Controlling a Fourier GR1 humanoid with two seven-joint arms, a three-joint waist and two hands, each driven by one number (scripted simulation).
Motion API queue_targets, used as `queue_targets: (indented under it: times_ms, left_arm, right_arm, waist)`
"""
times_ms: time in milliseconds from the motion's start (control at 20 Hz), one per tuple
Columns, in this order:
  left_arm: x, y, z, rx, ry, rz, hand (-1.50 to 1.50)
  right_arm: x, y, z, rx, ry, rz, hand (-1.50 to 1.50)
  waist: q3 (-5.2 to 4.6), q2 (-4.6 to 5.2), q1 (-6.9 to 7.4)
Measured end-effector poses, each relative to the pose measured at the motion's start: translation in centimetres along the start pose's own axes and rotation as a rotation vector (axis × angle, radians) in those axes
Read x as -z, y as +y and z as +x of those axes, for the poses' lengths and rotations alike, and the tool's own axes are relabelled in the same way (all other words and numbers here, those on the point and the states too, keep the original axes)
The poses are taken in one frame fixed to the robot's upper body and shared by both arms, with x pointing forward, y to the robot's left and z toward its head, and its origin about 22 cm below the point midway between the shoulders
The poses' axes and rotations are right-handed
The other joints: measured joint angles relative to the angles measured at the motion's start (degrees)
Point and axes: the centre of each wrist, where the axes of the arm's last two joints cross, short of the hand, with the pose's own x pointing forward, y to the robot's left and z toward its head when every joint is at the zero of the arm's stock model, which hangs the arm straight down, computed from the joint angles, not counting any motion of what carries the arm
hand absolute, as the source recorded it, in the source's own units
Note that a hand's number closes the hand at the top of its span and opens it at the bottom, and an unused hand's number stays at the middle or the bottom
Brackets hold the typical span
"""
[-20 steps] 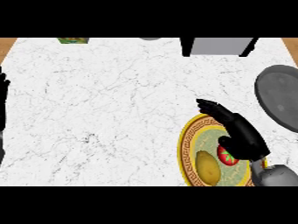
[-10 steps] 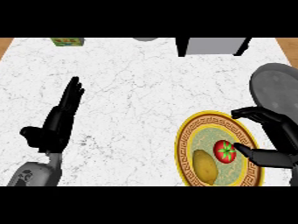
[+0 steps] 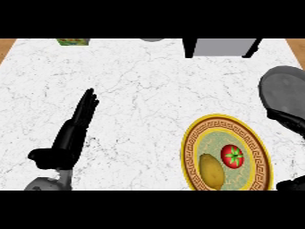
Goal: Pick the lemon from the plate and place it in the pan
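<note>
Head view, only one here. The counter [image 3: 154, 89] is white marble with thin grey veins, and strips of wood-coloured floor show past it at the top left and top right corners. Along the far edge, from about 11 to 1 o'clock: a small green item [image 3: 74, 42], a grey round thing [image 3: 152, 40] mostly cut off, and a grey box [image 3: 222, 46] with dark sides.

At roughly 3 o'clock sits the pan [image 3: 293, 91], dark grey, round, nothing in it. Down at 5 o'clock is the plate [image 3: 196, 138], yellow rim with a dark key pattern and a pale green centre. On it the lemon [image 3: 211, 171] lies at the plate's lower left part, with a tomato [image 3: 232, 156] just beside it toward 1 o'clock, looks like they're about touching.

Left hand [image 3: 72, 132] is at about 8 o'clock over bare marble, fingers straight and pointing toward 12, holding nothing. Right hand [image 3: 298, 124] comes in at the right edge, between pan and plate, fingers spread with the thumb [image 3: 300, 183] down at the lower right, grasping nothing, lemon not in it.
</note>
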Motion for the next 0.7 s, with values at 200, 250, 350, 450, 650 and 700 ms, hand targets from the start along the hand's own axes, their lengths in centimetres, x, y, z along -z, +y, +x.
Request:
queue_targets:
  times_ms: [200, 250, 350, 450, 650, 700]
  left_arm:
    - [-0.3, 0.1, 0.0, -0.004, -0.007, -0.006, 0.0]
    - [-0.6, 0.1, -0.1, -0.002, -0.007, -0.012, 0.0]
    - [-0.4, -0.1, 0.0, -0.005, -0.008, -0.012, 0.0]
    - [-0.3, -0.1, 0.1, -0.003, -0.01, -0.015, 0.0]
    - [-0.2, -0.4, 0.1, -0.004, -0.01, -0.02, 0.0]
    - [-0.2, -0.3, 0.1, -0.004, -0.009, -0.02, 0.0]
  right_arm:
    - [1.7, -0.2, 2.2, -0.105, 0.046, 0.104, -1.5]
    - [2.2, 0.0, 2.4, -0.131, 0.061, 0.132, -1.5]
    - [3.5, 0.9, 3.2, -0.187, 0.098, 0.195, -1.5]
    - [4.1, 1.7, 3.5, -0.252, 0.141, 0.267, -1.5]
    - [6.0, 4.3, 4.2, -0.386, 0.204, 0.399, -1.5]
    - [6.4, 4.8, 4.4, -0.415, 0.216, 0.43, -1.5]
  waist:
    - [-0.02, 0.0, 0.2]
    - [-0.03, 0.0, 0.38]
    - [-0.05, 0.03, 0.54]
    - [-0.05, 0.05, 0.66]
    - [-0.04, 0.1, 0.96]
    - [-0.04, 0.11, 0.95]
